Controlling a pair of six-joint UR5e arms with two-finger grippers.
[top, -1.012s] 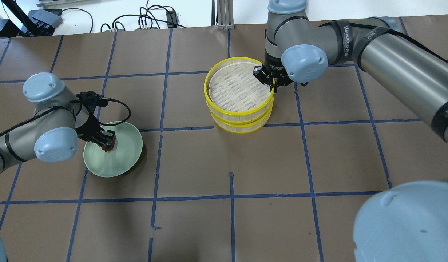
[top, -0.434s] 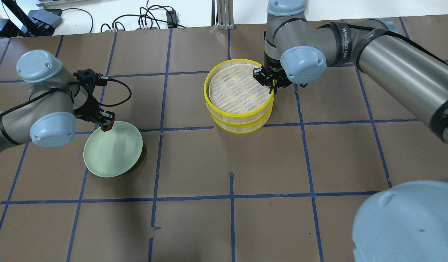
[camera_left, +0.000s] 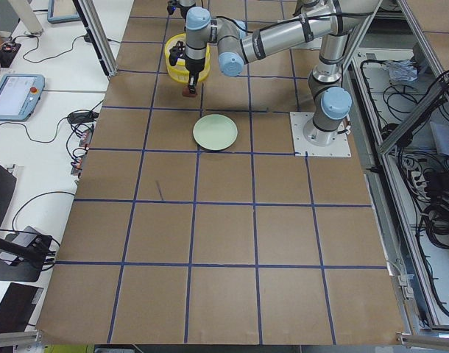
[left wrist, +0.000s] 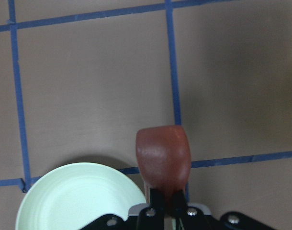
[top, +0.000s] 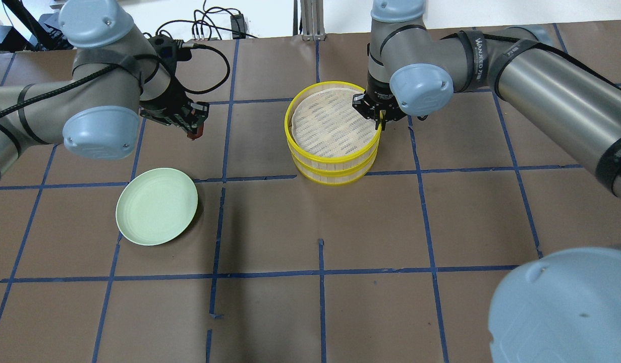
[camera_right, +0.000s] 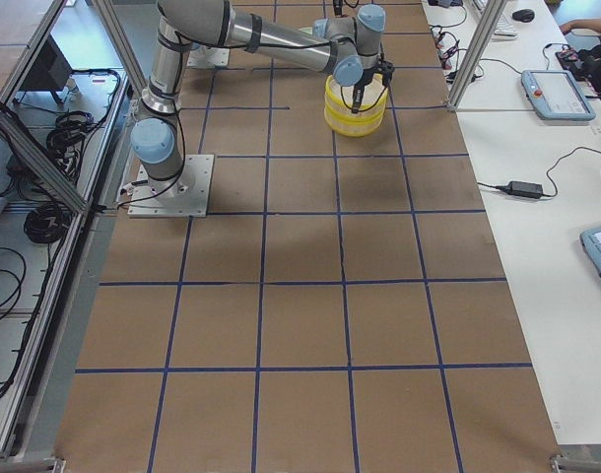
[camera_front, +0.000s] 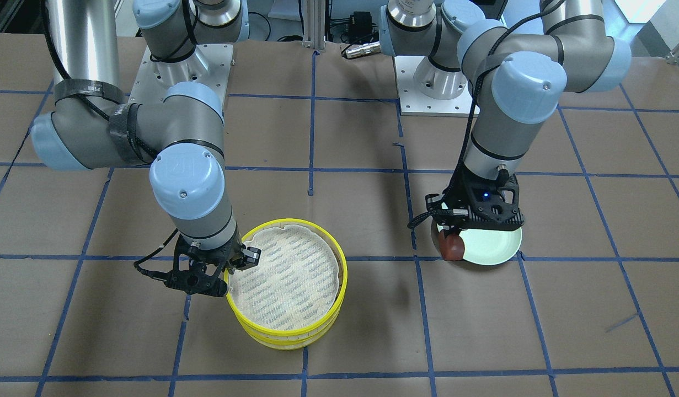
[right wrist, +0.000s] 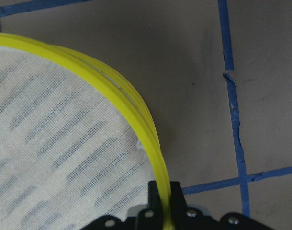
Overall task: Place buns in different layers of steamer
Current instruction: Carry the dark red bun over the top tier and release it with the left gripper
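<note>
The steamer stands at the far middle of the table as a two-tray stack. The upper layer shows its dashed cloth liner and holds no bun. The lower layer is covered. My right gripper is shut on the upper layer's yellow rim at its right side. My left gripper is shut on the dark reddish-brown bun and holds it in the air, beyond the plate and left of the steamer. The white bun is not in view.
The pale green plate lies bare at the front left, and its edge shows in the left wrist view. The table is brown paper with blue tape lines. Cables lie beyond the far edge.
My left gripper has lifted the brown bun off the plate and carried it up, away and toward the steamer. My right gripper has stayed on the rim.
</note>
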